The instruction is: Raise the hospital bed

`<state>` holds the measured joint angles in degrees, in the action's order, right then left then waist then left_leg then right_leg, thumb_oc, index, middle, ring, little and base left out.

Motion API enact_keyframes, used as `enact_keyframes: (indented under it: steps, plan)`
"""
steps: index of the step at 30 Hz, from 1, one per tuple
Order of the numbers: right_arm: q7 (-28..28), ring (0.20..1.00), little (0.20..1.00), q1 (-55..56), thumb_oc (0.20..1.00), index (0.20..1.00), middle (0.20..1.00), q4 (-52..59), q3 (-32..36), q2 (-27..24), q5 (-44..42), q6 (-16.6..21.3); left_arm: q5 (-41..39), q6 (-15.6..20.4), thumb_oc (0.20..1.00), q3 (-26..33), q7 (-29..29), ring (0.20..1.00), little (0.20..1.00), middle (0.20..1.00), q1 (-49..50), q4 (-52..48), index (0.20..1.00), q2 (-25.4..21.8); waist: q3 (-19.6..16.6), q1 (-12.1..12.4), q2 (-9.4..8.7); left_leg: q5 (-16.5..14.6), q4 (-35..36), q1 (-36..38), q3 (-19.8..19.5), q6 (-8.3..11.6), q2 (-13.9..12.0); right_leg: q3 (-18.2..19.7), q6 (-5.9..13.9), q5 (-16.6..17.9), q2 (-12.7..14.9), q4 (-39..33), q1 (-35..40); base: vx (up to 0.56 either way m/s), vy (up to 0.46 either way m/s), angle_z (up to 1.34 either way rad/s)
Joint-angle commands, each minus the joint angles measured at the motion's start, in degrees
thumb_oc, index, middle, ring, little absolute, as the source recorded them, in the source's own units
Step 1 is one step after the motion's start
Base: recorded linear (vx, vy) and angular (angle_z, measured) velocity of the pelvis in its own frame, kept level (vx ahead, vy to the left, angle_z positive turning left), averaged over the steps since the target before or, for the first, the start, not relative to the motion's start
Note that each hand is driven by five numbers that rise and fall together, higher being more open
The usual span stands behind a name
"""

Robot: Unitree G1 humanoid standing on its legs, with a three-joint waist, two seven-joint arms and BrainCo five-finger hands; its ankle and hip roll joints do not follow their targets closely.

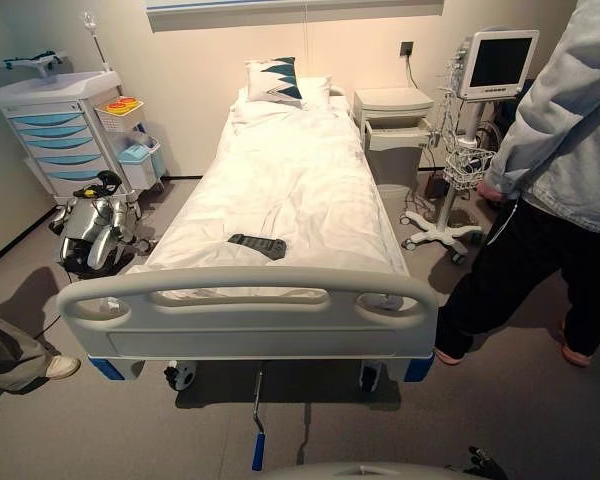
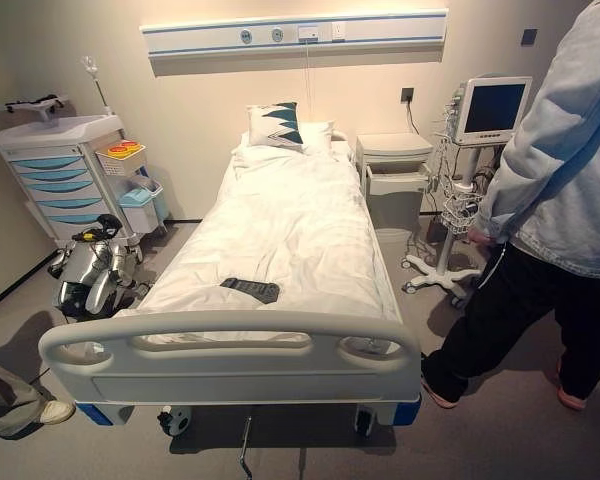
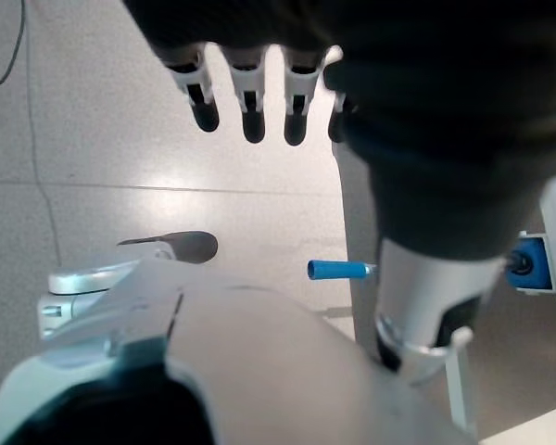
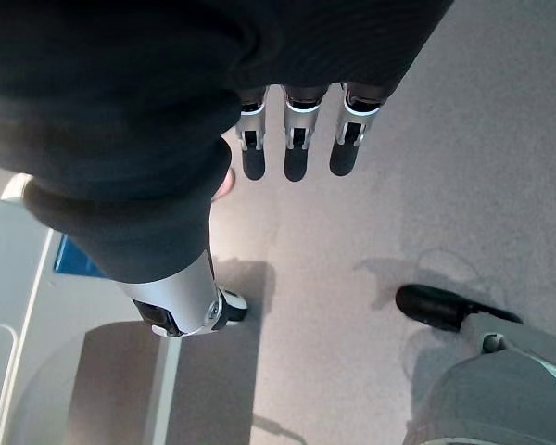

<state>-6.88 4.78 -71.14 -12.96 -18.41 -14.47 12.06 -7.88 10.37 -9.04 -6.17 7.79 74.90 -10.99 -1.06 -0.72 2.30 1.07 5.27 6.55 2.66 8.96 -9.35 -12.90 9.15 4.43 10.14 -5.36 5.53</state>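
bed: one hospital bed (image 1: 280, 190) dead ahead of me, footboard (image 1: 248, 312) nearest, head end against the far wall.
crank: one folding crank (image 1: 257, 420) with a blue grip hangs under the foot end, about mid-width between the casters; I also catch the blue grip in the left wrist view (image 3: 335, 270).
handling: I judge the bed heavy and rigid, not something to lift; the crank is stiff metal, the grip probably smooth plastic, so wrap fingers fully round it. Likely needs unfolding outward, then steady turns; some resistance expected.
hold point: blue grip at the crank's free end, low near the floor.
left hand: left hand (image 3: 250, 97) fingers straight, relaxed, holding nothing, hanging over the floor.
right hand: right hand (image 4: 296, 139) the same, fingers straight and empty, over the floor.
on mattress: one dark remote (image 1: 257, 245) near the foot edge; two pillows at the head edge, a patterned one (image 1: 275, 80) on a white one (image 1: 315, 92).
casters: two seen (image 1: 179, 376) at the foot corners.
around: one drawer cart (image 1: 65, 135) left of the bed, one bedside cabinet (image 1: 393, 125) right of the head end, one monitor on stand (image 1: 497, 62), one quadruped robot (image 1: 95, 225) on the floor by the left edge.
people: one person (image 1: 555, 180) standing right of the bed; a second person's leg and shoe (image 1: 20, 358) at far left.
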Motion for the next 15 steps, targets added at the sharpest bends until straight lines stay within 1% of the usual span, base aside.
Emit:
enact_keyframes:
  steps: [1, 3, 9, 15]
  plan:
    - [-0.7, 1.0, 1.0, -5.0, 1.0, 1.0, 1.0, -2.4, 0.8, 1.7, 1.2, -0.2, 2.4, 0.2, 1.0, -1.1, -1.2, 1.0, 1.0, 1.0, -5.3, 2.7, 1.0, -1.3, 2.7, -0.2, -3.53, 0.0, -0.3, -0.7, -0.2, -3.33, 1.1, 0.1, 1.09, -1.2, 2.3, 3.9, -0.8, 0.0, 0.0, 0.0]
    - [-0.7, 1.0, 1.0, -4.9, 1.0, 1.0, 1.0, -2.5, 0.4, 1.6, 1.8, -0.3, 2.8, 0.1, 1.0, -1.3, -1.2, 1.0, 1.0, 1.0, -5.5, 2.7, 1.0, -1.2, 2.8, -0.2, -3.51, 0.0, -0.3, -0.7, -0.1, -3.35, 1.1, 0.2, 1.11, -1.1, 2.4, 3.8, -0.9, 0.0, 0.0, 0.0]
    - [-0.5, 1.0, 1.0, -4.6, 1.0, 1.0, 1.0, -2.1, 0.2, 1.5, 2.0, -0.5, 0.5, 0.1, 1.0, -0.7, -0.5, 1.0, 1.0, 1.0, -5.3, 2.4, 1.0, -1.1, 3.0, -0.3, -3.55, 0.0, -0.3, -0.8, 0.0, -3.4, 1.2, 0.4, 1.18, -1.0, 2.4, 3.7, -1.1, 0.0, 0.0, 0.0]
    - [-0.6, 1.0, 1.0, -5.1, 1.0, 1.0, 1.0, -3.0, -0.5, 1.5, 3.7, -1.1, 1.7, -0.6, 1.0, -1.0, -0.5, 1.0, 1.0, 1.0, -5.6, 3.4, 1.0, -1.0, 3.1, -0.3, -3.58, 0.0, -0.3, -0.9, 0.2, -3.42, 1.3, 0.6, 1.19, -0.5, 2.4, 2.9, -1.2, 0.0, 0.0, 0.0]
